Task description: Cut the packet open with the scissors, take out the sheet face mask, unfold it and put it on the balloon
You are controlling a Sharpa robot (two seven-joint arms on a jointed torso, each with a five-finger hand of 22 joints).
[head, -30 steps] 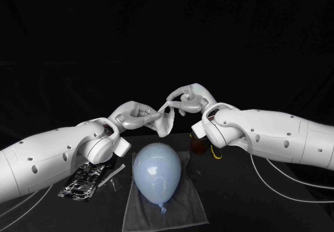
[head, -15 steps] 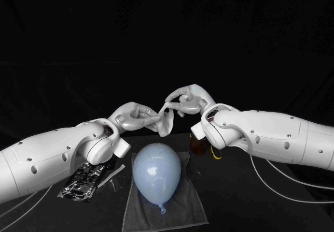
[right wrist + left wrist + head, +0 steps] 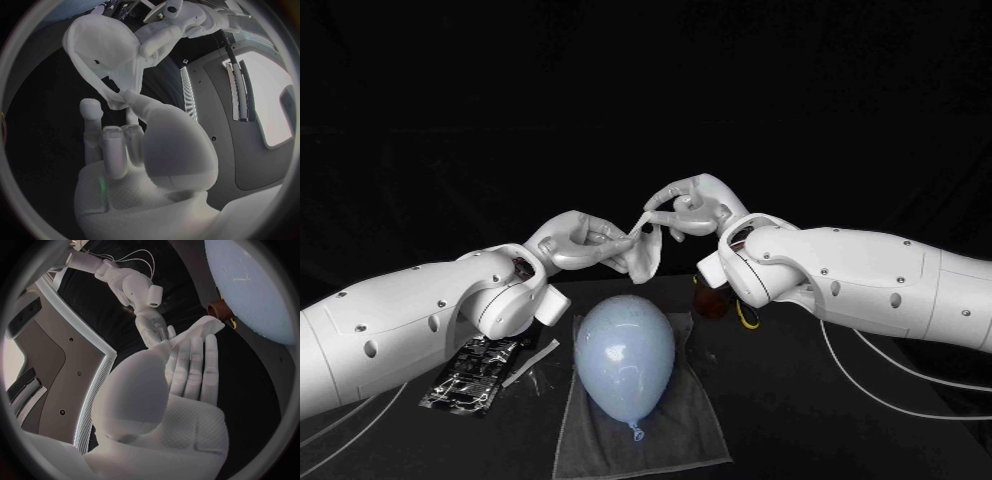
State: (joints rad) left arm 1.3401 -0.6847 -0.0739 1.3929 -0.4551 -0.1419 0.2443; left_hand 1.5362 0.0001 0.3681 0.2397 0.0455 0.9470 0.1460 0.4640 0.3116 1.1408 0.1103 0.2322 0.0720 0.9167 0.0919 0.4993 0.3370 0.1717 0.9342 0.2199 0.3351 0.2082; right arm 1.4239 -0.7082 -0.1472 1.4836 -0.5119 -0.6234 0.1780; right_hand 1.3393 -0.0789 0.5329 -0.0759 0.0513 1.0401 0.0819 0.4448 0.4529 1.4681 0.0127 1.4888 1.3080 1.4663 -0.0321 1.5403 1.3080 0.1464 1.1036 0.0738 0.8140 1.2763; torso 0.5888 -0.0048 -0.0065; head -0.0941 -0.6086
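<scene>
**Mask stretched between both hands, above the waiting balloon**

We see the sheet face mask (image 3: 643, 255) at the centre of the head view, lifted clear of the counter (image 3: 877, 430) and hanging between the two hands. The left hand (image 3: 581, 240) pinches one edge of it between thumb and fingertips. The right hand (image 3: 684, 208), slightly higher and further right in the frame, pinches the opposite upper edge.

We judge this two-sided hold is there to draw the folds apart. In the right wrist view part of the mask spreads as a broad flap with a small hole in it. In the head view the lower part hangs narrow and doubled, so we take the unfolding as begun, not finished.

The balloon (image 3: 625, 355) lies right below, at lower centre, on a grey towel (image 3: 704, 440) that probably keeps it from rolling. Holding the mask over it keeps the laying-on short.

The dark, shiny packet (image 3: 473, 378) lies at lower left. A reddish-brown cup or jar, with a yellow loop beside it, sits half hidden behind the right forearm.
</scene>
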